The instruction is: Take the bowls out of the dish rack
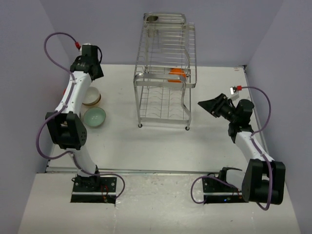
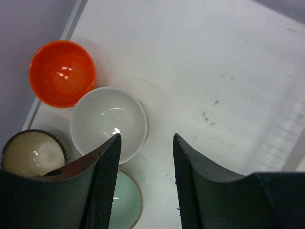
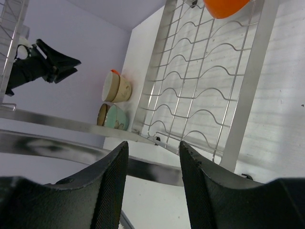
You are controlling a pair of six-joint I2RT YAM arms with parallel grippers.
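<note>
Listing of items as they stand.

Dish rack point(image 1: 158, 73): tall, two tiers, shiny silver wire, upright at the far middle of the bench point(image 1: 146, 146).

First orange bowl point(image 1: 176, 74): lodged among the wires on the rack's right side. Which tier carries it cannot be told. It is the only bowl clearly seen in the rack.

Second orange bowl point(image 2: 62, 73): on the bench at its left edge, mouth up, by the wall.

Cream bowl point(image 2: 108, 123): mouth up, pale and glossy inside, just beside the second orange bowl, between it and the mint one.

Brown-rimmed bowl point(image 2: 33, 152): pale inside, dark at the rim, close beside the cream bowl and partly hidden by a finger of the left hand.

Mint green bowl point(image 2: 125, 200): mouth up, nearest the arm bases of the four, its edge partly covered by the same finger.

All four bench bowls form one tight cluster, well apart from the rack.

Left hand point(image 2: 145, 138): above the cluster, pointing down, fingers apart, with part of the mint green bowl and bare bench in the gap and nothing held.

Right hand point(image 3: 152, 145): off the bench to the right of the rack, aimed at it, fingers spread, gripping nothing.
</note>
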